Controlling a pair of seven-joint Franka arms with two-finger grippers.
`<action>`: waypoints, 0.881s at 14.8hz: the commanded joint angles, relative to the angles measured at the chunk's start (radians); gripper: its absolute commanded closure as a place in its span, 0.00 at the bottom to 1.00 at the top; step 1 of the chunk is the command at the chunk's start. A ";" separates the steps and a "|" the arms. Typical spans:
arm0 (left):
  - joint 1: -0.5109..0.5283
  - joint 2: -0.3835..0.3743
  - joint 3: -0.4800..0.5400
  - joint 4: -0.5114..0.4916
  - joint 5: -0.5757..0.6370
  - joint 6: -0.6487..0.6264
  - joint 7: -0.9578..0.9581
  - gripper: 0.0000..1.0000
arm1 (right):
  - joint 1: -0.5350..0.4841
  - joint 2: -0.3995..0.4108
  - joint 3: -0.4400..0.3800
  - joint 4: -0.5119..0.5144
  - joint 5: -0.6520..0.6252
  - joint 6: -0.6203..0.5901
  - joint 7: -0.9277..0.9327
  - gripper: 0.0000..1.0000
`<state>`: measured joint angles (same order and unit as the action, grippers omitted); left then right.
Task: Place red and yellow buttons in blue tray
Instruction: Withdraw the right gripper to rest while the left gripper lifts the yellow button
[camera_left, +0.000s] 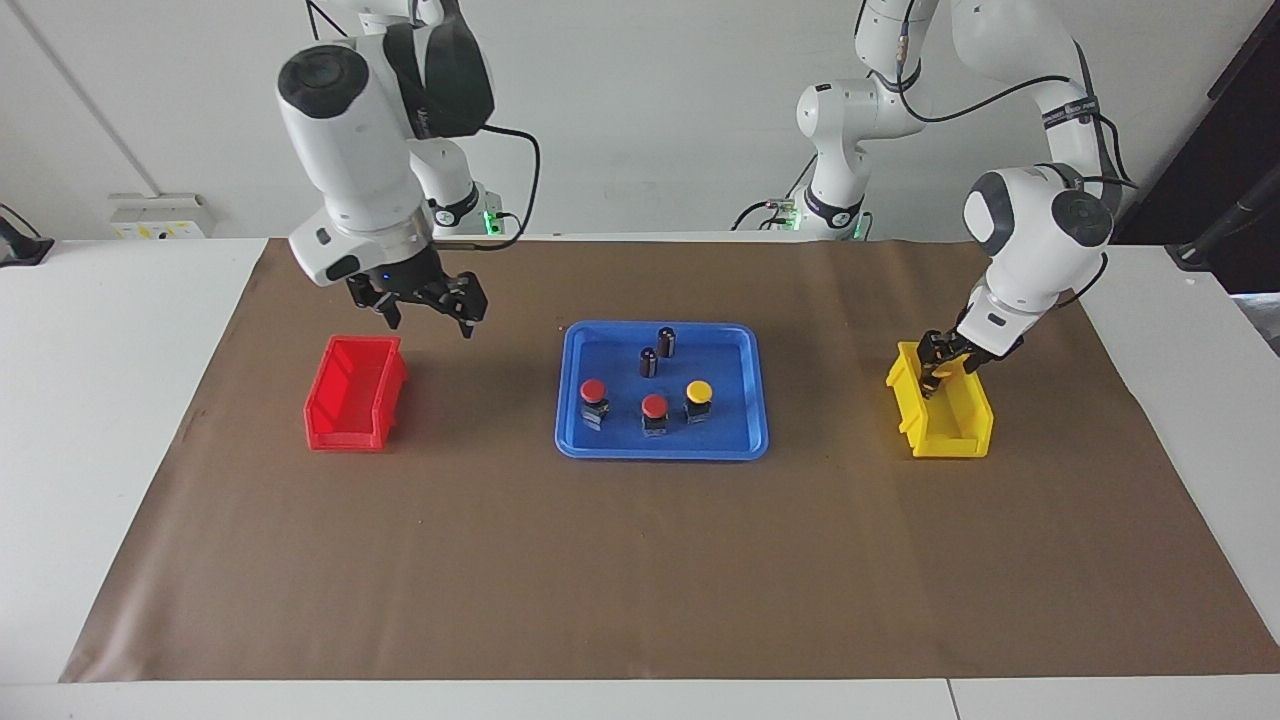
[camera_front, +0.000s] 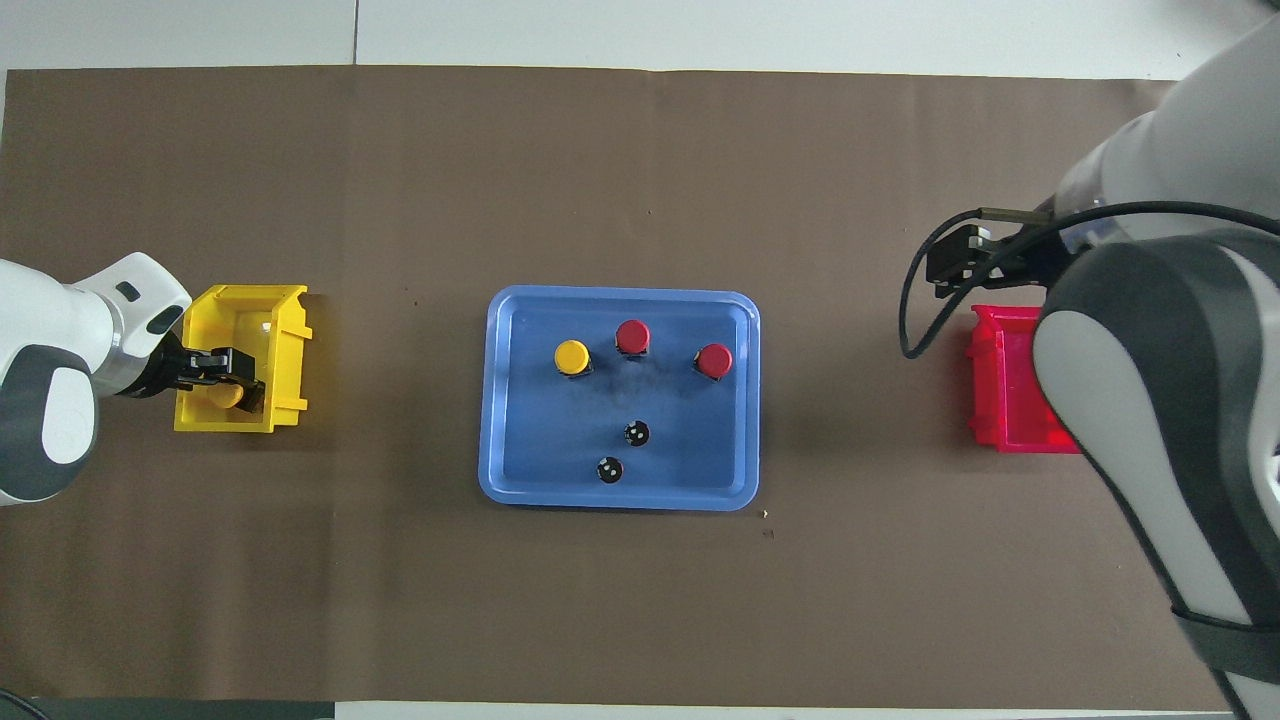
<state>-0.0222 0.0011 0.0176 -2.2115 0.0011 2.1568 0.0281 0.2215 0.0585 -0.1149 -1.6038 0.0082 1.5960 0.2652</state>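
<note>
Three buttons, two red (camera_left: 594, 391) (camera_left: 654, 405) and one yellow (camera_left: 698, 391), stand in the blue tray (camera_left: 745, 440). The left gripper (camera_left: 938, 372) is down in the yellow bin (camera_left: 960, 430) with its fingers around the last yellow button (camera_front: 226, 394); I cannot tell whether they have closed on it. The right gripper (camera_left: 425, 312) is moving, open, above the counter beside the red bin (camera_left: 350, 410).

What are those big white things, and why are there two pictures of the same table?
They are two robot arms with pinching hands called grippers. One picture looks at the robots from across the table; the other looks down from above them. In the middle is a blue tray holding two red buttons, one yellow button and two dark cylinders. The left gripper reaches into the yellow bin, at another yellow button there. The right gripper is moving, open and empty, over the mat beside the red bin.
</note>
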 joint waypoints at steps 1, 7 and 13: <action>-0.015 -0.038 0.007 -0.056 -0.010 0.038 -0.023 0.27 | -0.143 -0.043 0.014 -0.008 -0.004 -0.054 -0.154 0.00; -0.016 -0.046 0.007 -0.077 -0.010 0.044 -0.023 0.30 | -0.295 -0.078 0.007 0.035 -0.054 -0.145 -0.388 0.00; -0.030 -0.029 0.005 -0.048 -0.010 0.054 -0.089 0.99 | -0.283 -0.072 0.014 0.033 -0.060 -0.136 -0.382 0.00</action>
<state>-0.0403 -0.0085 0.0158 -2.2495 0.0010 2.1867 -0.0431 -0.0567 -0.0154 -0.1052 -1.5761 -0.0423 1.4632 -0.1067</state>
